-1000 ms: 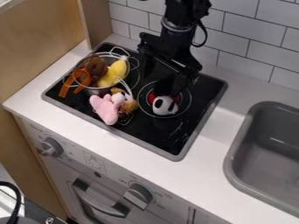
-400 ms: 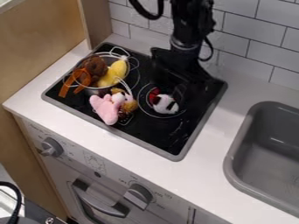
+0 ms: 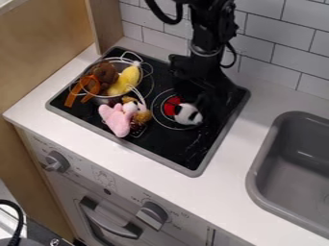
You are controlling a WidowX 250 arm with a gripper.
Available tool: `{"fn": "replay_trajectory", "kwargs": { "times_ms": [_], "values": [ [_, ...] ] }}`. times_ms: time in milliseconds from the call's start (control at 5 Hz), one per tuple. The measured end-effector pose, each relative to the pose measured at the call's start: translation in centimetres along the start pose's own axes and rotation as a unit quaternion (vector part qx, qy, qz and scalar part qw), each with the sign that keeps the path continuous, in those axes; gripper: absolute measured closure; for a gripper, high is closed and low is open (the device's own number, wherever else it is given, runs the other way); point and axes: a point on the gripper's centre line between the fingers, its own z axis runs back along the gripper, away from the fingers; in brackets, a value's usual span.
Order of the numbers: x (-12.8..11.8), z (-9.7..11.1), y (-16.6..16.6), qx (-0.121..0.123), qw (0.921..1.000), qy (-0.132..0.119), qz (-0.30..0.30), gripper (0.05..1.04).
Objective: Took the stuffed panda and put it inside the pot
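Observation:
The black gripper (image 3: 198, 98) hangs low over the right half of the stove, right at the back side of the stuffed panda (image 3: 188, 115). The panda lies on the back right burner ring, its black-and-white head to the right and the red glowing burner centre showing to the left. Part of it is hidden by the dark gripper, which blends into the black stovetop. At the stove's left stands the metal pot (image 3: 105, 99), holding a brown toy (image 3: 105, 74) and a yellow toy (image 3: 126, 80).
Against the pot's front right side lie a pink toy (image 3: 117, 119) and a small brown-and-white toy (image 3: 141, 111). An orange item (image 3: 76, 91) hangs over the pot's left rim. The grey sink (image 3: 292, 168) is at the right, the tiled wall behind.
The gripper has shifted right and turned from its earlier pose. The panda has turned, its head moving slightly right, and more of the red burner centre shows on the left.

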Motion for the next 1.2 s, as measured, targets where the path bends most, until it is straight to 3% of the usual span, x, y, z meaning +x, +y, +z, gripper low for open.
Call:
{"fn": "replay_trajectory", "kwargs": {
  "times_ms": [200,400,800,1000,1200],
  "values": [
    [-1.1,0.2,0.2,0.007,0.9992,0.039,-0.010,0.671],
    [-2.2,2.1,1.1,0.017,0.9967,0.077,-0.022,0.810],
    [-3.4,6.3,6.1,0.056,0.9881,0.115,-0.085,0.851],
    [-3.5,6.4,9.0,0.075,0.9832,0.114,-0.121,0.851],
    [-2.7,5.9,11.7,0.096,0.9803,0.078,-0.154,0.851]
  ]
}}
